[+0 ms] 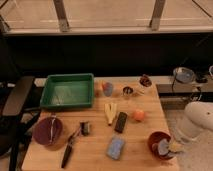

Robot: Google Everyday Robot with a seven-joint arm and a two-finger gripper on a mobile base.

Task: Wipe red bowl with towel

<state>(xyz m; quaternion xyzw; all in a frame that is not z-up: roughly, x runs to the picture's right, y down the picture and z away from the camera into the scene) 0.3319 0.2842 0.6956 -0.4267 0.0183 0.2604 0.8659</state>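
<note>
Camera view: white arm [196, 125] bends low beside the table [95, 152], gripper [172, 147] at the one red bowl [153, 140], one grey towel [162, 146] inside; whether it grips cannot be told

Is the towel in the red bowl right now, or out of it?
In: the pale towel lies inside the upright red bowl, with the gripper at the bowl's right rim.
</note>
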